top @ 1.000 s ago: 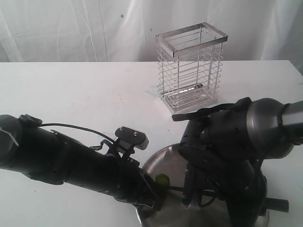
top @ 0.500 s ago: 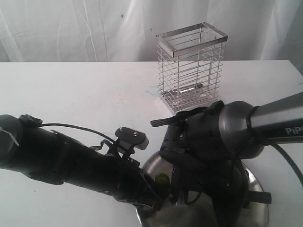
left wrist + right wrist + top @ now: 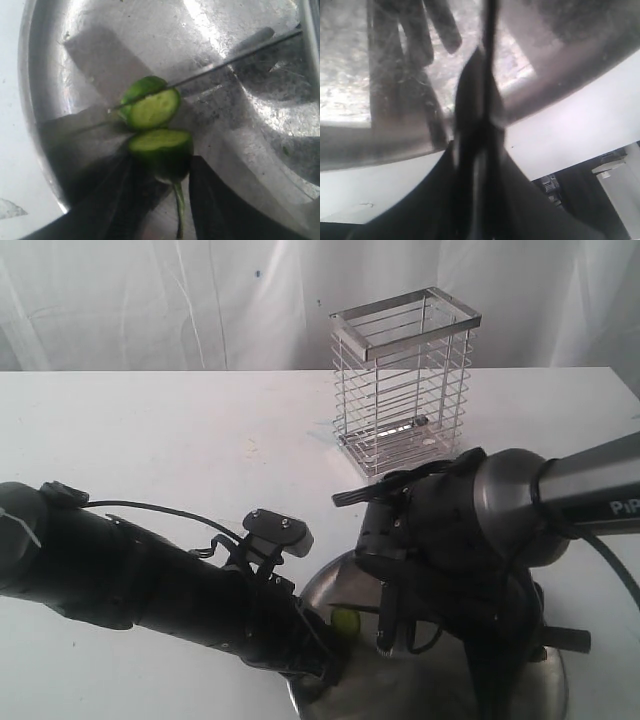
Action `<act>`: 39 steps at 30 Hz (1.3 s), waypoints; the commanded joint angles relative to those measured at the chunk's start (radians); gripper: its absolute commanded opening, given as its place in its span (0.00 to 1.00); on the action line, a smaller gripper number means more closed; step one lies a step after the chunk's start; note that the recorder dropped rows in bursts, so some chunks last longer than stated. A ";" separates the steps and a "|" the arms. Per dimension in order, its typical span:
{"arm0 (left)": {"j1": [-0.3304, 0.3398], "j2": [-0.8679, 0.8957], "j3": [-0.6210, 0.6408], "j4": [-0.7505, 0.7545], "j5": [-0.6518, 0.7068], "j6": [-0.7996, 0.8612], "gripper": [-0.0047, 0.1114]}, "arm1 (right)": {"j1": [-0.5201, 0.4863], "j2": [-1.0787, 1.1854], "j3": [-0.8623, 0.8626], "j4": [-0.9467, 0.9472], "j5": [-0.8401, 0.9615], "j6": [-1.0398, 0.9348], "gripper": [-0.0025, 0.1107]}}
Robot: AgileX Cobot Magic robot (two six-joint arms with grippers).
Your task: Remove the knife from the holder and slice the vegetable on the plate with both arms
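Note:
The vegetable (image 3: 162, 152), dark green with a thin stem, lies on the steel plate (image 3: 45, 75) with its pale cut face up. My left gripper (image 3: 160, 180) is part open around its stem end. A cut slice (image 3: 152, 109) lies just beyond it, and the thin blade of the knife (image 3: 225, 62) rests across that slice. My right gripper (image 3: 477, 147) is shut on the knife's black handle (image 3: 479, 100), above the plate's rim (image 3: 560, 85). In the exterior view the vegetable (image 3: 347, 620) shows between the left gripper (image 3: 328, 655) and the right gripper (image 3: 388, 635).
The silver wire holder (image 3: 405, 380) stands on the white table (image 3: 150, 440) behind the plate (image 3: 322, 580), with no knife in it. Both black arms crowd the front of the table over the plate. A white curtain hangs behind.
The right arm swung left over the plate with the knife, then drew back a little. More of the vegetable shows now. The left arm has not moved.

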 commanded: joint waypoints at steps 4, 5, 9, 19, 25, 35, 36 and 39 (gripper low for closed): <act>0.001 0.013 0.019 0.015 -0.007 -0.015 0.39 | -0.011 -0.001 0.004 0.085 0.013 -0.007 0.02; 0.001 0.013 0.019 0.015 -0.007 -0.015 0.39 | -0.007 -0.001 0.004 0.096 0.013 -0.009 0.02; 0.001 0.013 0.019 0.015 -0.009 -0.015 0.39 | 0.014 -0.001 0.004 0.097 0.013 -0.005 0.02; 0.001 0.013 0.019 0.015 -0.005 -0.015 0.39 | 0.010 -0.011 0.004 -0.005 0.013 0.084 0.02; 0.001 0.013 0.019 0.015 -0.005 -0.015 0.39 | 0.010 -0.082 0.004 0.002 0.013 0.127 0.02; 0.001 0.013 0.019 0.015 -0.006 -0.019 0.39 | 0.026 -0.138 0.004 0.256 0.013 0.073 0.02; 0.001 0.013 0.019 0.015 -0.006 -0.019 0.39 | 0.032 -0.136 0.004 0.264 0.013 0.073 0.02; 0.001 0.013 0.019 0.015 -0.002 -0.019 0.39 | 0.038 -0.131 0.004 0.273 0.013 0.078 0.02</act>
